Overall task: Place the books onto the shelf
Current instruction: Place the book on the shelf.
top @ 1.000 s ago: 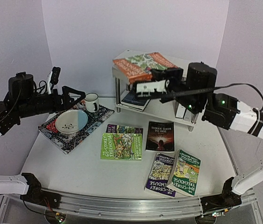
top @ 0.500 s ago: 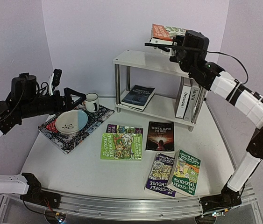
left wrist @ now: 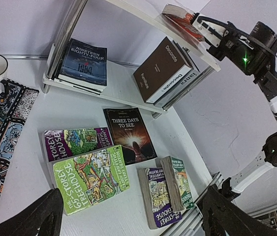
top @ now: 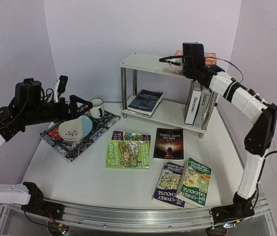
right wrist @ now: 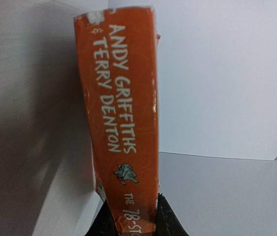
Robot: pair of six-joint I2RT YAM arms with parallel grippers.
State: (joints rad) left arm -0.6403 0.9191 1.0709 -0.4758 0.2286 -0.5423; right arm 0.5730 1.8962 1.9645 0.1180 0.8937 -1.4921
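"andy griffiths & terry denton" is read in white down the spine of the orange book [right wrist: 123, 113], which is pinched between the narrowed fingers of the right gripper [right wrist: 131, 216] at the right end of the shelf [top: 148, 63]'s top board. on the lower board a blue book [top: 145, 102] titled "nineteen eighty-four" is laid flat and a white-spined book [top: 193, 105] marked "decorate" is stood upright. a black book [top: 169, 143], "three days to see", is seen on the table [top: 79, 177]. the left gripper [top: 82, 107] is spread wide, with nothing held.

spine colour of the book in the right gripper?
Book spine is orange, white lettering; right wrist view.
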